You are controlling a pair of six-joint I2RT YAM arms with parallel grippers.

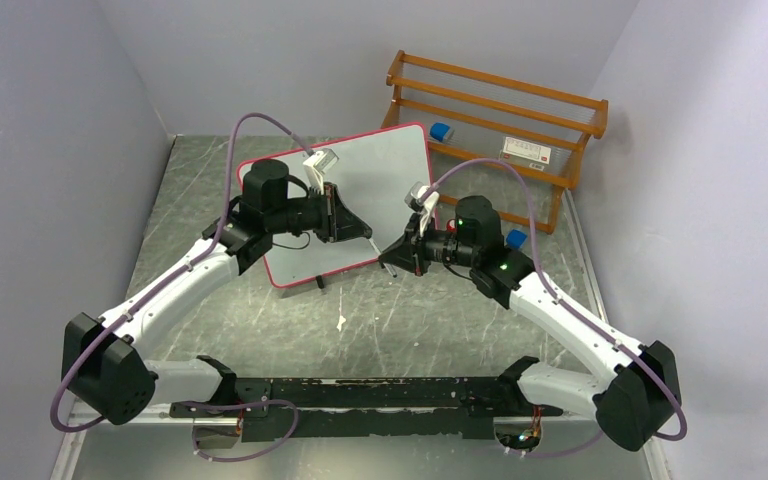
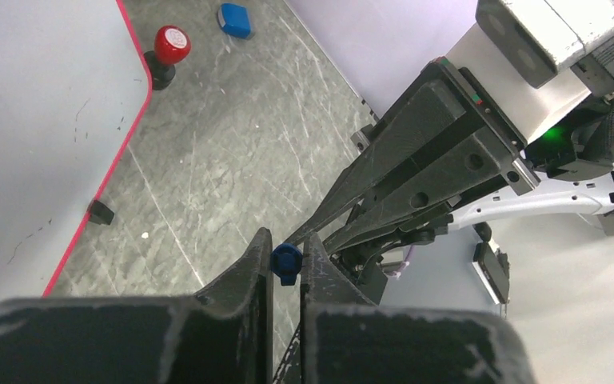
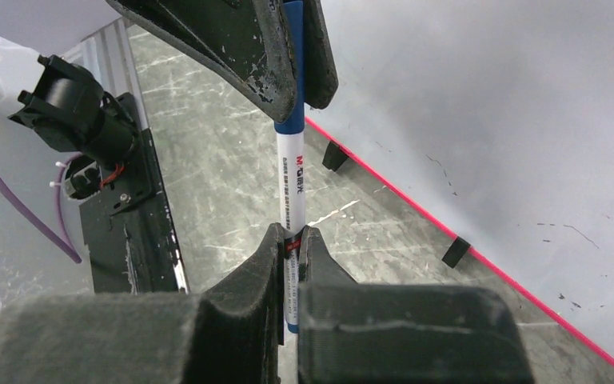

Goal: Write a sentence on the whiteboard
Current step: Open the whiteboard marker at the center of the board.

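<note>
Two holds on one marker (image 3: 291, 172)

My left claw (image 2: 287, 240) is clenched on its blue end (image 2: 286, 262); my right claw (image 3: 293, 234) grasps the white barrel. The whiteboard (image 1: 380, 180) stands on the table (image 1: 390, 320), at eleven o'clock from the marker in the top view, its pink-red edge near both my claws.

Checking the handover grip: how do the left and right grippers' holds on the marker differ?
The left gripper clamps the marker at its blue end; the right gripper clamps its white printed barrel. The left gripper hangs over the whiteboard, the right gripper over the table. Both are shut on it.
</note>
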